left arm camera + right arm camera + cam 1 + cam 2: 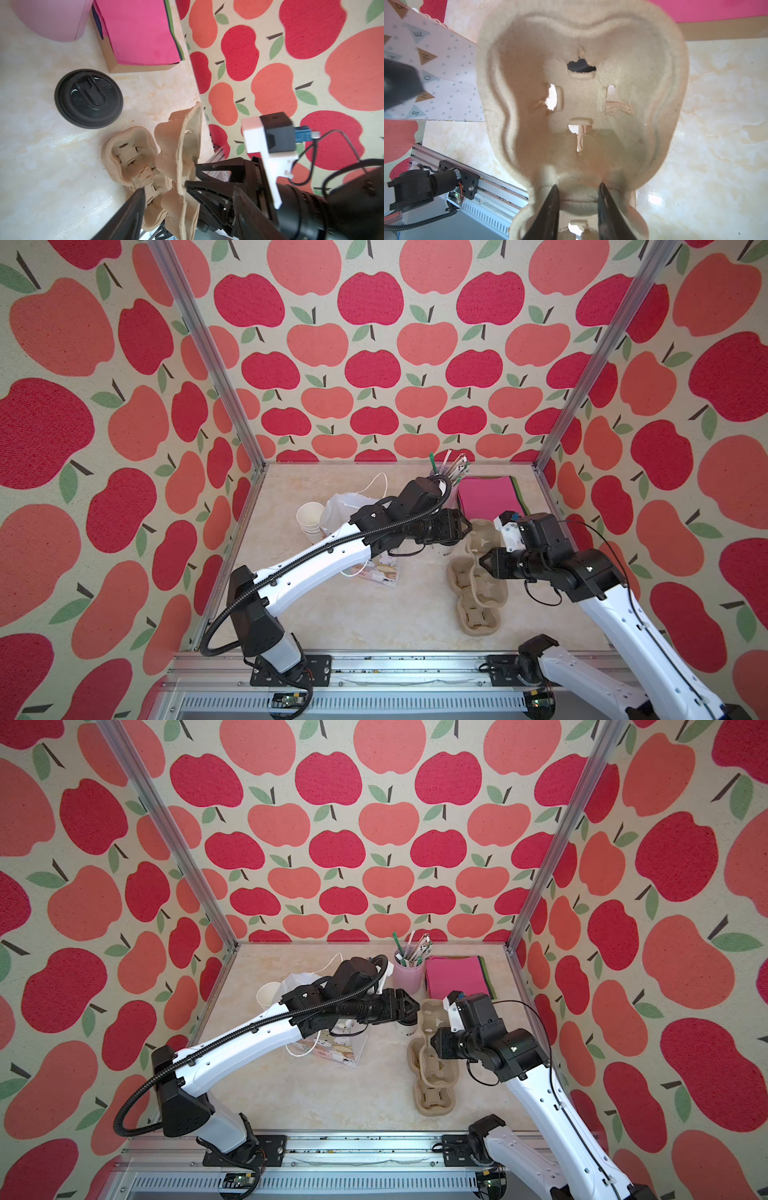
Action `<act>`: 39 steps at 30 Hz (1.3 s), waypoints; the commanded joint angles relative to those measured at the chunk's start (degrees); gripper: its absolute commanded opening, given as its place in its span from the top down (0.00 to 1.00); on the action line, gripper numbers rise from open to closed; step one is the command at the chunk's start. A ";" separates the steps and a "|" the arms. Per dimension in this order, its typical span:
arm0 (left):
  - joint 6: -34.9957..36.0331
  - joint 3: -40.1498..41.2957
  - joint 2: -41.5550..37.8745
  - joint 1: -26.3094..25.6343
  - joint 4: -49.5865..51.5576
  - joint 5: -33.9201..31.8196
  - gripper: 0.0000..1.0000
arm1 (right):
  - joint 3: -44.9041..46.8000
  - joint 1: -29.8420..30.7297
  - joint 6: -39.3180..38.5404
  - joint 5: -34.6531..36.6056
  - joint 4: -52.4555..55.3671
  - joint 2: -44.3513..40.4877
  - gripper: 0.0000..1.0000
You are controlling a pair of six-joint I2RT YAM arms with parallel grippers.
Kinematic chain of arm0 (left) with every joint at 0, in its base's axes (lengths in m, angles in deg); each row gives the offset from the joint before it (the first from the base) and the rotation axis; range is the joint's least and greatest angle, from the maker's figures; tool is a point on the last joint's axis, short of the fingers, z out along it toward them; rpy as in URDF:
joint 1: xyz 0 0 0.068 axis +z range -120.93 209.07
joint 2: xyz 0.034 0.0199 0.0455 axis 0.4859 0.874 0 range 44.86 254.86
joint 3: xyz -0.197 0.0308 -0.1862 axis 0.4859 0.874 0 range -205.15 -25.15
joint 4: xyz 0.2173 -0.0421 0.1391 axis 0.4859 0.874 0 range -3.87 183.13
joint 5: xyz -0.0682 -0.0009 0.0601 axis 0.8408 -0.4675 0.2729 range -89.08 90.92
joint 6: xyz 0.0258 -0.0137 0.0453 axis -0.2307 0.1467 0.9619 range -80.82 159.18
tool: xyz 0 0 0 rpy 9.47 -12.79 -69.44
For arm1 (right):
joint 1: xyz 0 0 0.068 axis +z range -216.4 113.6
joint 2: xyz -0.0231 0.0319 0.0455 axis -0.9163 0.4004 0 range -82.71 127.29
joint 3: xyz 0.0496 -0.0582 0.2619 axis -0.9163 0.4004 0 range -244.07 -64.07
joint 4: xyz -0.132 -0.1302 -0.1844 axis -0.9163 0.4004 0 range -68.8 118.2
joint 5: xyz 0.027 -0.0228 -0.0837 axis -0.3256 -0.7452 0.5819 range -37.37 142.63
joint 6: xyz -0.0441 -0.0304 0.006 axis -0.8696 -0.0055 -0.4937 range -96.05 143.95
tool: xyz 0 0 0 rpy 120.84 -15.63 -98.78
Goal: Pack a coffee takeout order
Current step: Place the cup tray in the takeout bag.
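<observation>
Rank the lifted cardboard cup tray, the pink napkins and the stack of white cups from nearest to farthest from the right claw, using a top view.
1. Cup tray: pinched in the right claw, raised off the table.
2. Pink napkins: just beyond the claw, near the back wall.
3. White cup stack: far across the table, on the left side.

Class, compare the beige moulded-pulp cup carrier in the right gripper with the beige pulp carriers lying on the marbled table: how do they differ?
The gripped carrier is tilted on edge; the lying carriers rest flat on the table. The gripped carrier is single, pinched by the right gripper; the lying carriers look stacked. Both are beige pulp with cup wells.
</observation>
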 commanded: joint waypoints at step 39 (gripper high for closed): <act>38.48 9.38 -19.09 44.74 30.70 -3.27 0.46 | -36.50 15.52 -17.04 -5.69 -15.34 26.69 0.70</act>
